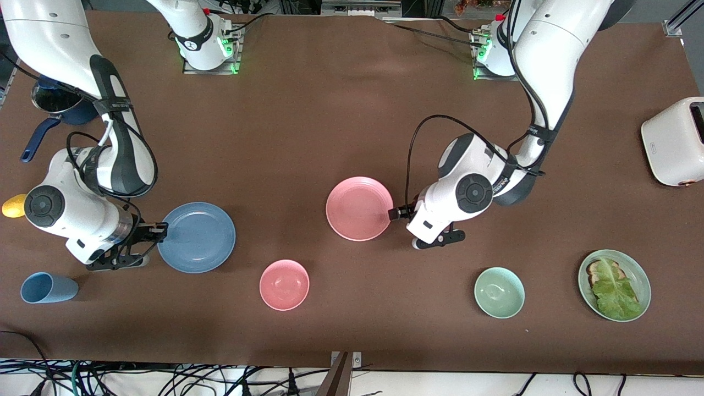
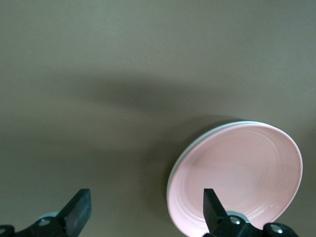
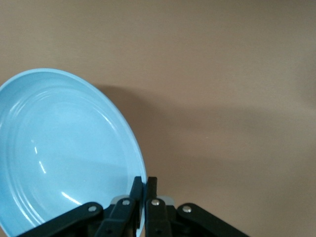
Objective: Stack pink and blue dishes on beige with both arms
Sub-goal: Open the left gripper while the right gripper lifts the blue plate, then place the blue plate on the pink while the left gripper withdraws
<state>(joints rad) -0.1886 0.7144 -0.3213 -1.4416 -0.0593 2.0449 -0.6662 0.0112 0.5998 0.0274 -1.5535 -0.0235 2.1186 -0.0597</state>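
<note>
The dusty blue plate [image 1: 197, 237] lies toward the right arm's end of the table. My right gripper [image 1: 159, 228] is shut on its rim, and the right wrist view shows the fingers [image 3: 145, 180] pinching the blue plate's [image 3: 64, 153] edge. The pale pink plate [image 1: 358, 208] sits near the table's middle. My left gripper [image 1: 393, 213] stands open at its rim. In the left wrist view [image 2: 145, 197] one finger is over the pink plate [image 2: 242, 173], the other over bare table. A thin pale edge [image 2: 197, 143] shows under the pink plate. No beige plate is plainly visible.
Nearer the front camera stand a pink bowl [image 1: 284, 284], a green bowl [image 1: 499, 292], a green plate with toast and lettuce [image 1: 614, 284] and a tipped light blue cup [image 1: 48, 288]. A white toaster [image 1: 675, 140], a dark blue pot [image 1: 55, 107] and a yellow object [image 1: 14, 205] sit at the table's ends.
</note>
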